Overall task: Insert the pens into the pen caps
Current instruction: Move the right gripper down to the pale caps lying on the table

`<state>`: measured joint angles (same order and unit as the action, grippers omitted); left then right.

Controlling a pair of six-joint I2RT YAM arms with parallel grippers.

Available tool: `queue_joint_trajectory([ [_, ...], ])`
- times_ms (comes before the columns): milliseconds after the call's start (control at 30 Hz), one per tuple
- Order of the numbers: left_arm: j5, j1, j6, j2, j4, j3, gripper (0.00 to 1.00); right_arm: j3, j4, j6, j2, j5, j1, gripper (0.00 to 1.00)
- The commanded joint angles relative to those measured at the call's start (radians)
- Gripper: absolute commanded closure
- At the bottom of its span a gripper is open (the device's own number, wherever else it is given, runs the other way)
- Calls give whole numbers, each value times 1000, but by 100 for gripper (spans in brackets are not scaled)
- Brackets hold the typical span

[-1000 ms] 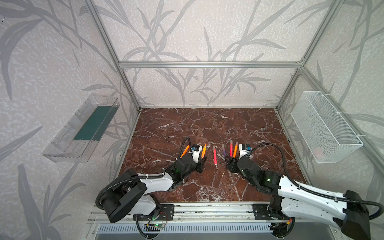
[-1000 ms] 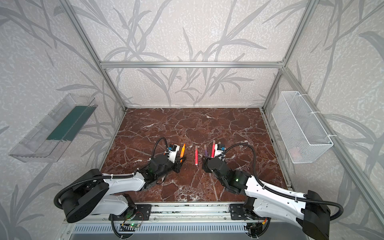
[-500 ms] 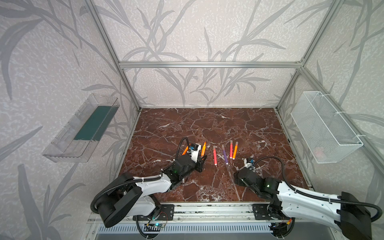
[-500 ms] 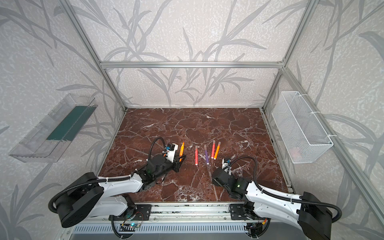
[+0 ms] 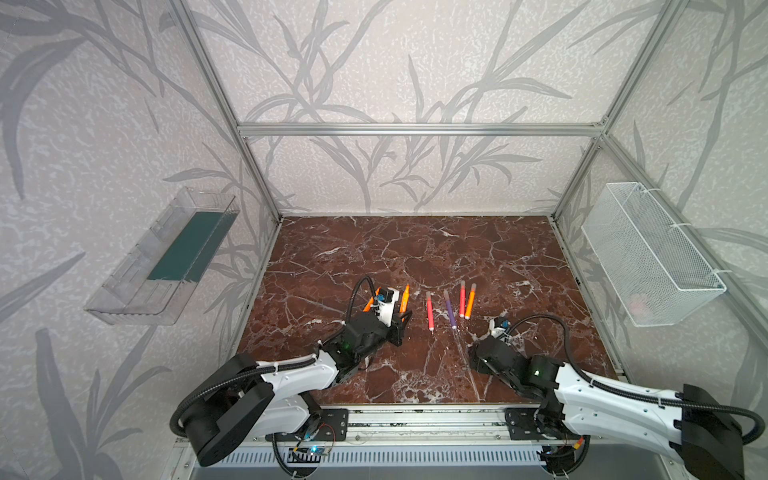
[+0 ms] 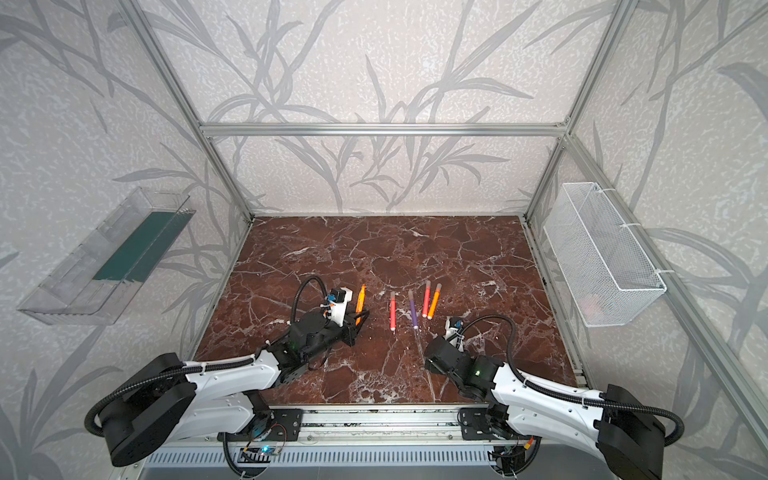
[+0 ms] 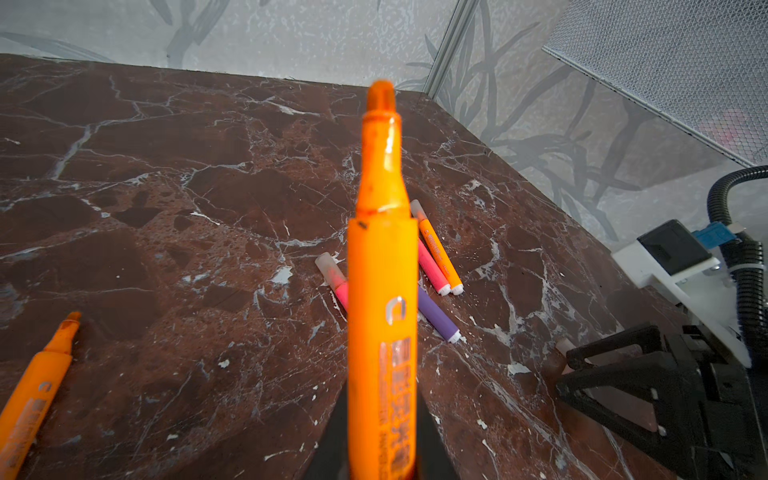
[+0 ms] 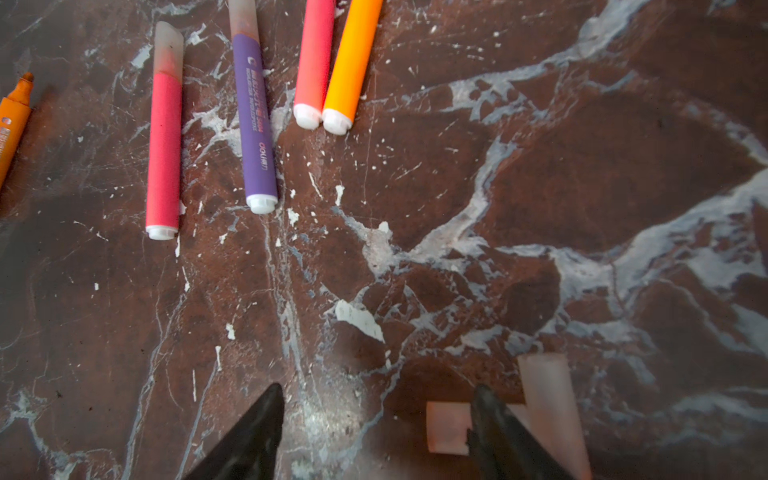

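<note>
Loose orange pen [image 7: 35, 386] lies on the marble [image 5: 415, 257], left.
Left gripper [image 5: 400, 320] is clamped on the held orange pen [image 7: 382, 291], uncapped, tip pointing far.
Mid-table row, all capped: pink pen [image 5: 429, 311], purple pen [image 5: 449, 309], red pen [image 5: 462, 299], capped orange pen [image 5: 470, 301].
Right gripper [image 8: 378, 411], near right, fingers wide. Two caps [image 8: 548, 390] lie by its right finger, one partly under it.

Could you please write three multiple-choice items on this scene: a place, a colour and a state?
1. Where on the table do the two loose caps lie? A at its far edge; B by the right gripper; C at its left edge.
2. What colour is the pen in the left gripper? A purple; B pink; C orange.
3. How are the right gripper's fingers? A open, empty; B shut on a cap; C shut on a pen.
B, they lie beside its fingers; C, its barrel is orange; A, they stand apart.
</note>
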<state>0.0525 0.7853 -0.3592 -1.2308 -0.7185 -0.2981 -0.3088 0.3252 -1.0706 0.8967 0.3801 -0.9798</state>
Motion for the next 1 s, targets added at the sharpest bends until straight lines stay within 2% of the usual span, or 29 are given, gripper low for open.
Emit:
queue_joint_trajectory([
  [0,-4,-1,-3,13,-5,6,100,13,65,-13,-29,3,3,30],
  [167,-1,-1,-4,7,-1,1,100,-24,149,9,-89,-3,2,30],
  [333,-1,-1,-4,3,-2,-2,100,-39,225,14,-143,-63,2,31],
  [433,1,-1,-6,-1,-4,-5,100,-1,204,-7,-153,-106,1,32],
  [600,6,-1,-9,-10,-7,-8,100,66,100,-30,-126,-111,0,32],
  [733,15,0,-13,-11,-6,-10,100,63,38,-18,-46,-66,1,32],
  [967,14,1,-13,-6,-2,-7,100,28,48,6,39,36,0,32],
])
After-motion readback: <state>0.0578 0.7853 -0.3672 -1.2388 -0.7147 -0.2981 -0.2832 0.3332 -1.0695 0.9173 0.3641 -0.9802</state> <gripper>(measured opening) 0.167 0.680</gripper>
